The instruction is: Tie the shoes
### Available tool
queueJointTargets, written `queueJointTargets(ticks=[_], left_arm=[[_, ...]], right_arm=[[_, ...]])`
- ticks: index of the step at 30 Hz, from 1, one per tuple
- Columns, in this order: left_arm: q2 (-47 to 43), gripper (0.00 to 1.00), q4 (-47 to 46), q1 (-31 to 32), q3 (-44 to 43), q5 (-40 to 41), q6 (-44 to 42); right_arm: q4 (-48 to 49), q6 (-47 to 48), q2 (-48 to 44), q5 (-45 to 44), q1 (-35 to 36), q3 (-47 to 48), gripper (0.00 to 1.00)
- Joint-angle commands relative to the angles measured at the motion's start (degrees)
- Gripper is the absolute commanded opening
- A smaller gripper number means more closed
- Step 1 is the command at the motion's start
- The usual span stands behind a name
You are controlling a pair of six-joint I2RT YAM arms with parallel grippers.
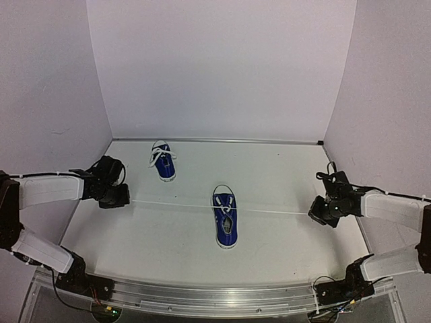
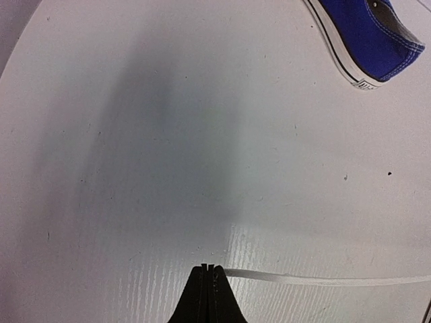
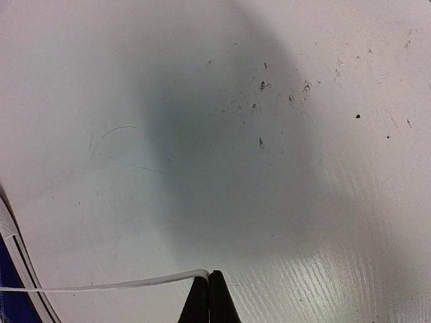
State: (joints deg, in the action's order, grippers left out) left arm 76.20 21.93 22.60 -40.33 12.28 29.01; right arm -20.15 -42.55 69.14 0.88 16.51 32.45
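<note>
One blue shoe [image 1: 226, 221] with a white sole lies in the middle of the white table [image 1: 283, 175]. Its white lace runs taut to both sides, as a left strand [image 1: 175, 203] and a right strand [image 1: 276, 212]. My left gripper [image 1: 125, 200] is shut on the left end; the left wrist view shows the lace [image 2: 323, 279] leaving the closed tips [image 2: 210, 268]. My right gripper [image 1: 316, 215] is shut on the right end, with the lace [image 3: 101, 286] bending into the tips [image 3: 209, 274]. A second blue shoe [image 1: 162, 161] lies at the back left, apart from both grippers.
White walls [image 1: 215, 67] close in the table at the back and on both sides. A metal rail [image 1: 215, 296] runs along the near edge between the arm bases. Part of a blue shoe [image 2: 367, 37] shows at the left wrist view's top right, and a shoe's sole [image 3: 20, 262] at the right wrist view's lower left.
</note>
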Motion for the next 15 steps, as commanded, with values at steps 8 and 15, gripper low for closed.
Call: queueJointTargets(ticks=[8,15], left_arm=[[0.9,0.00,-8.7,-0.6,2.8,-11.0,-6.4],[9.0,0.00,-5.7,6.8,-3.1,-8.4,-10.5]], right_arm=[[6.0,6.8,4.4,6.2,-2.4,-2.1,0.00],[13.2,12.5,13.9,16.6,-2.3,1.2,0.00]])
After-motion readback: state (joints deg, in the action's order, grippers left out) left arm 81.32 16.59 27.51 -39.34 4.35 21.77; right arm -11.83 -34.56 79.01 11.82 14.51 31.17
